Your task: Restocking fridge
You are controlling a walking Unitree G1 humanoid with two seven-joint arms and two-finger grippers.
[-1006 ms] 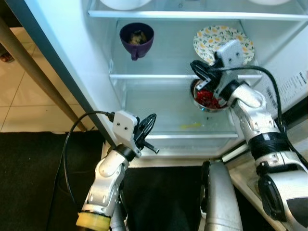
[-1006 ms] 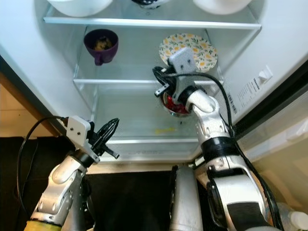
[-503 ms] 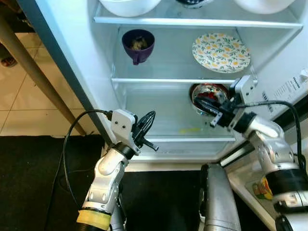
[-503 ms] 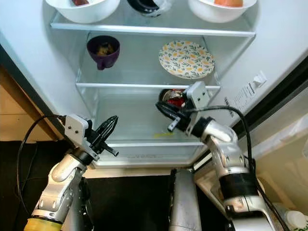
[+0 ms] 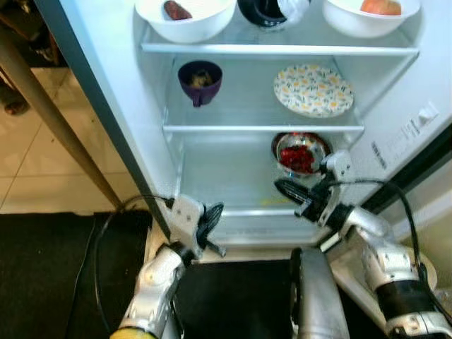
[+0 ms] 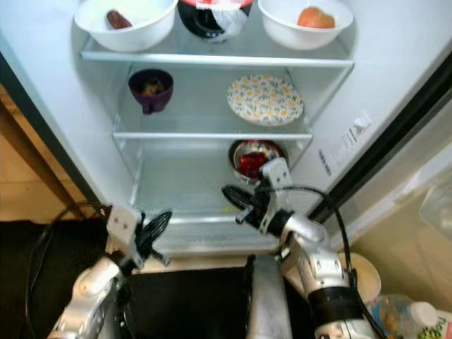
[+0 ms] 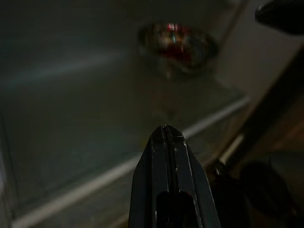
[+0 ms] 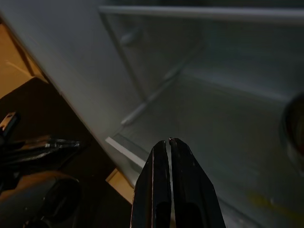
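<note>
Home kitchen, going by the open fridge [image 6: 56,106] with glass shelves [image 6: 212,60] stocked like a household's: white bowls [image 6: 127,21] with food, a purple cup [image 6: 150,90], a flowered plate [image 6: 265,99], a metal bowl [image 6: 256,157] of red food. Beige tiled floor [image 5: 28,162] and a wooden leg [image 5: 56,134] left of the fridge, dark mat [image 5: 49,275] in front of it.

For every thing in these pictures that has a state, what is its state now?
Fridge: door open.
Shiny metal bowl of red food: standing free on the lowest shelf.
Purple cup: upright, holding food.
Flowered plate: bare.
Right gripper: shut, holding nothing.
Left gripper: shut, holding nothing.
</note>
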